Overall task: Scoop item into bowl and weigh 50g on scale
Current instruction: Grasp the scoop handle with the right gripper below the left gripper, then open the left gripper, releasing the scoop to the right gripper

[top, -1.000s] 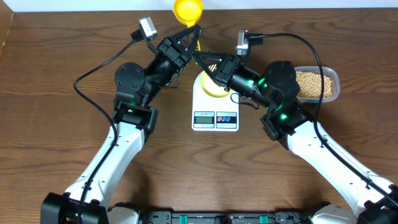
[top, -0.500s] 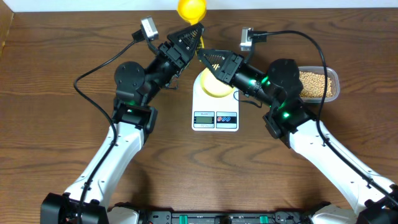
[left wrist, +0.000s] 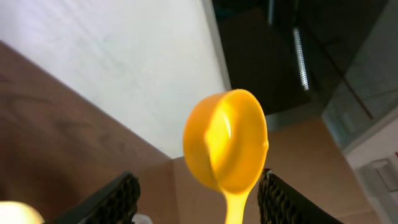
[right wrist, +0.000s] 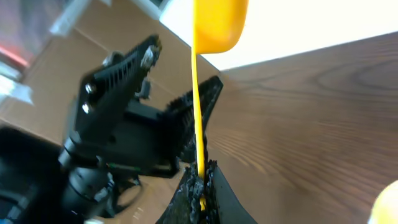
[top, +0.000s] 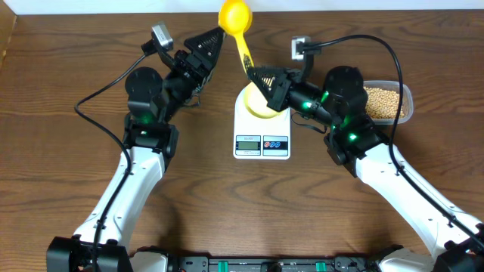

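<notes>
The bright yellow scoop (top: 234,15) stands up over the table's far edge, and my right gripper (top: 254,76) is shut on the lower end of its handle (right wrist: 195,106). The pale-yellow bowl (top: 259,108) sits on the white scale (top: 262,128), partly under that gripper. My left gripper (top: 211,41) is open, just left of the scoop. In the left wrist view the scoop cup (left wrist: 227,140) hangs between the spread fingers (left wrist: 121,196), touching neither. The beans (top: 384,101) fill a clear tub at the right.
The clear tub (top: 408,97) lies behind my right arm near the table's right side. A white wall (top: 363,6) borders the table's far edge. Cables trail from both wrists.
My left gripper has opened, let go of the scoop handle and swung left. The right gripper stays shut on the handle and the scoop has tipped more upright.
</notes>
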